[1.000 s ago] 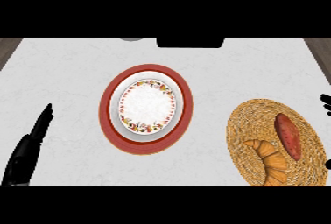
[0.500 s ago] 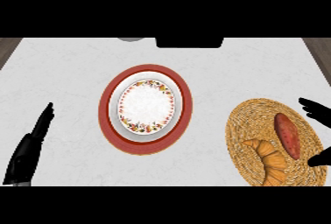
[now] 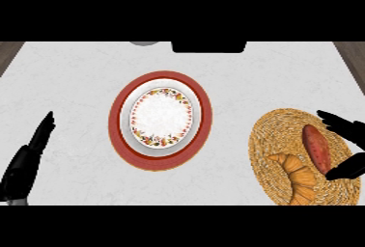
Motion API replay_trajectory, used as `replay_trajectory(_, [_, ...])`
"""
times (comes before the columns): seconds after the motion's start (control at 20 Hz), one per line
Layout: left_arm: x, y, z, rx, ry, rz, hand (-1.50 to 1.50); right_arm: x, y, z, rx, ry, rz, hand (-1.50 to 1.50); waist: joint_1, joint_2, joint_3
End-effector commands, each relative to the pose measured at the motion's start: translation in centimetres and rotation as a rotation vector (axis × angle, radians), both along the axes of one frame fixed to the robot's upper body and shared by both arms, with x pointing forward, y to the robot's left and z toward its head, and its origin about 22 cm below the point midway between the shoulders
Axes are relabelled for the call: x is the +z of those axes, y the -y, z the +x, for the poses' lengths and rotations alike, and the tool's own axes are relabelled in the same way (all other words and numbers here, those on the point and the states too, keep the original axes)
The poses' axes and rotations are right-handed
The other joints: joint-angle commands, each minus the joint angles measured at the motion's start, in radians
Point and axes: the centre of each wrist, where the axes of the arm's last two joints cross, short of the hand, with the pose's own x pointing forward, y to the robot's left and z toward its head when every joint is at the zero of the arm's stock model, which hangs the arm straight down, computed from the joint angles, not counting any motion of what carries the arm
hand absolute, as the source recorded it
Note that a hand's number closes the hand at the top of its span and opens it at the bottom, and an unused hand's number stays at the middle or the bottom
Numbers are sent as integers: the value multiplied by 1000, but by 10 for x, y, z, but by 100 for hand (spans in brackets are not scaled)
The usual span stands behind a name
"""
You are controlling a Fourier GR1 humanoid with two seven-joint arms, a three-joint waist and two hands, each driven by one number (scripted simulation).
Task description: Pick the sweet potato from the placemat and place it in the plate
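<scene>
Sweet potato (image 3: 316, 149) lies on the woven placemat (image 3: 274, 144) at the bench's (image 3: 71, 82) right side, long axis running roughly top to bottom, just right of a croissant (image 3: 298, 174) that shares the mat.

R hand (image 3: 347, 147) is at the view's right edge, over the mat's right rim. Fingers (image 3: 341, 122) spread open above the potato's top end, thumb (image 3: 345, 170) below near its lower end; potato sits in the gap btwn them, nothing gripped.

Plate (image 3: 162, 116), white w/ a patterned rim, sits on a red round mat (image 3: 121, 144) at bench centre, well apart from the potato.

L hand (image 3: 28, 159) rests at lower left, fingers straight, holding nothing.
</scene>
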Motion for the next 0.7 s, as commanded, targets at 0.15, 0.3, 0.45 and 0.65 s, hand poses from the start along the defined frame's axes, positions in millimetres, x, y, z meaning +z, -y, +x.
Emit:
replay_trajectory(0.15, [5, 15, -13, 7, 18, -8, 0, -19, -13, 4, 37, -9, 5, -150, 1, -1, 0])
replay_trajectory(0.3, [-23, 9, -11, 11, 12, 3, 0, -31, -6, -7, -15, 71, 69, 150, -1, 1, 0])
replay_trajectory(0.45, [9, 11, 4, 22, 18, 4, 0, -18, -24, 5, 18, 82, 47, 150, -1, -1, 0])
replay_trajectory(0.65, [3, 3, 1, 5, 12, -1, 0, 4, -27, 24, 90, 163, -167, 150, 9, 2, 0])
